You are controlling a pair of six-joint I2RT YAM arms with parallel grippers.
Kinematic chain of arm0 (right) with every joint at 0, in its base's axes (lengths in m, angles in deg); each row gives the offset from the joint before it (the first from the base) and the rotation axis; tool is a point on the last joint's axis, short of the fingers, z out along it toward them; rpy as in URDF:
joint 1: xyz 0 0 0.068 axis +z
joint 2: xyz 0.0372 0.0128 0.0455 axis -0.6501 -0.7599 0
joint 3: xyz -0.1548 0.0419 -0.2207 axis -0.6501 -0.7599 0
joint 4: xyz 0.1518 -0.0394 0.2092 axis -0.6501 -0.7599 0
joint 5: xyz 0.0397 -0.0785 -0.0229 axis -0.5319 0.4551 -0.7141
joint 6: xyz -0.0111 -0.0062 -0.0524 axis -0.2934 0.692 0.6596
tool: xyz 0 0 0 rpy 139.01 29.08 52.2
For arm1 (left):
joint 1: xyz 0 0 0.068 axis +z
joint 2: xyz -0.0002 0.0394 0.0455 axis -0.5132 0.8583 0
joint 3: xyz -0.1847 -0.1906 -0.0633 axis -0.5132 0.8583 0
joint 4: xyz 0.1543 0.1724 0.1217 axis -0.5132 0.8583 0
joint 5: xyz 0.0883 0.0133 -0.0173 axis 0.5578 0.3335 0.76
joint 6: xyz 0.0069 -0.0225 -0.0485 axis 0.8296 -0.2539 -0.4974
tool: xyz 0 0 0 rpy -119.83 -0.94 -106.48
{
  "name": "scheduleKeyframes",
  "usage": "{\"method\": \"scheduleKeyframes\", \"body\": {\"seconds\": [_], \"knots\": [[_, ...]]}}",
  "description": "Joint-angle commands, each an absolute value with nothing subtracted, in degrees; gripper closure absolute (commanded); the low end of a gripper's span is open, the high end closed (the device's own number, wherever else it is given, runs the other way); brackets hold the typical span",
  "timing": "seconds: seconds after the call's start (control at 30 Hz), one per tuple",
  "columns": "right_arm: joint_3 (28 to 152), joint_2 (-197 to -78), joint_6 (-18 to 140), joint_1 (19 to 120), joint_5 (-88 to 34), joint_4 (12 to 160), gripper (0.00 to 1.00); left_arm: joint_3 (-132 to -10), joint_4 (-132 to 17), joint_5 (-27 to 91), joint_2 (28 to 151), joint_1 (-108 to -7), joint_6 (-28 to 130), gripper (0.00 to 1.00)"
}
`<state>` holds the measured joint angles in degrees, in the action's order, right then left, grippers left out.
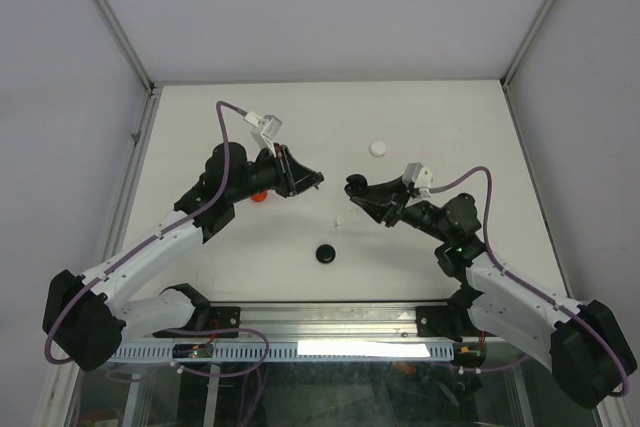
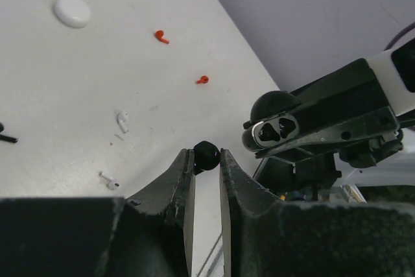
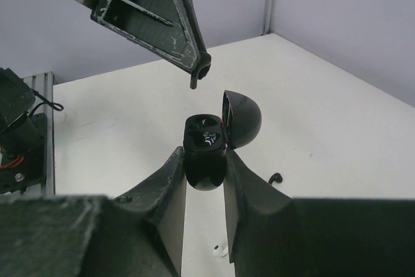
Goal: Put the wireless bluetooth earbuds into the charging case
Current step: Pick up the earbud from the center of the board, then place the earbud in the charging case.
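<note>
My right gripper (image 3: pixel 206 155) is shut on the open black charging case (image 3: pixel 206 135), lid (image 3: pixel 241 117) swung back, both sockets showing empty. It also shows in the left wrist view (image 2: pixel 275 128) and the top view (image 1: pixel 355 185). My left gripper (image 2: pixel 206 155) is shut on a black earbud (image 2: pixel 207 154), held in the air a little short of the case. From the right wrist view that earbud (image 3: pixel 200 77) hangs just above the case. The left gripper (image 1: pixel 318 179) faces the case over the table's middle.
On the table lie two red earbuds (image 2: pixel 161 36) (image 2: pixel 202 80), two white earbuds (image 2: pixel 122 120) (image 2: pixel 109 180), a black earbud (image 3: pixel 277 177), a white disc (image 1: pixel 378 148) and a black disc (image 1: pixel 325 254). A red item (image 1: pixel 258 196) lies under the left arm.
</note>
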<state>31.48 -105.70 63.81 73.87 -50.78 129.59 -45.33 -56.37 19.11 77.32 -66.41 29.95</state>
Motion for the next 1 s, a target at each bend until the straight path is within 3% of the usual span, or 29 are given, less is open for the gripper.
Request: {"method": "scheduleKeyframes", "body": {"seconds": [0.0, 0.4, 0.97], "knots": [[32.96, -106.94, 63.50, 74.92, -45.98, 139.81, 1.00, -42.56, -71.10, 14.86, 73.96, -66.36, 22.69, 0.91], [31.97, -111.60, 63.47, 77.58, -44.97, 147.72, 1.00, -38.50, -88.67, 14.58, 74.37, -71.11, 20.39, 0.90], [30.90, -112.78, 64.20, 78.00, -48.72, 152.98, 1.00, -39.21, -92.47, 16.02, 78.45, -76.60, 25.20, 0.89]]}}
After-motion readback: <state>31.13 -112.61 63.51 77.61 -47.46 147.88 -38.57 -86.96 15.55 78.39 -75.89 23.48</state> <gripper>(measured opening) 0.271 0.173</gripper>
